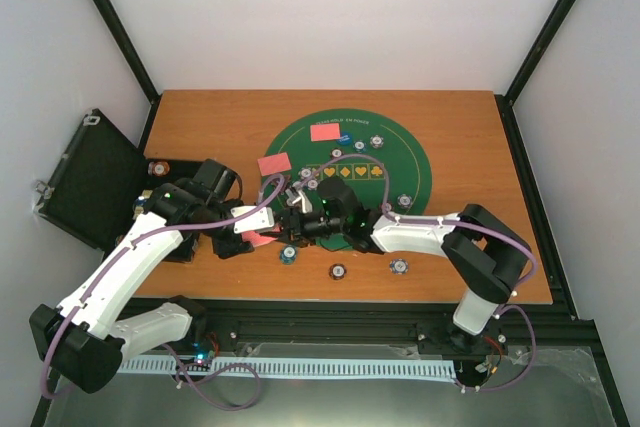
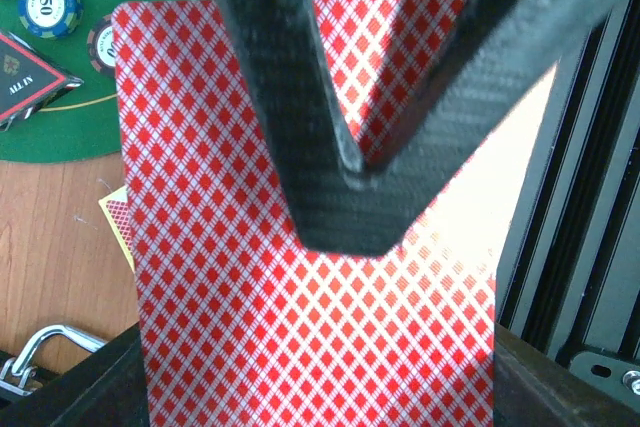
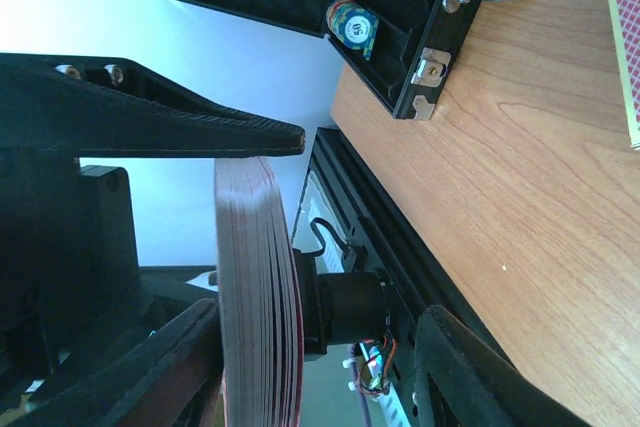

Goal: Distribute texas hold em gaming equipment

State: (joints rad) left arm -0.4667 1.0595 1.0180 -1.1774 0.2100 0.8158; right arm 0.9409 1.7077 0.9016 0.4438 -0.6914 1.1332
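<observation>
The left gripper (image 2: 315,352) is clamped on the side edges of a deck of red-backed cards (image 2: 200,207), holding it just off the near-left rim of the green poker mat (image 1: 405,172). The right gripper (image 3: 258,225) is at the deck with its fingers spread, one fingertip (image 3: 285,137) over the pack's red back face; whether they pinch a card cannot be told. Two single cards (image 1: 324,132) lie red side up at the mat's far-left side. Striped poker chips (image 1: 338,271) dot its near edge, the black "ALL IN" triangle marker (image 2: 25,77) rests on the felt, and the open black case (image 1: 90,177) sits at the table's left.
</observation>
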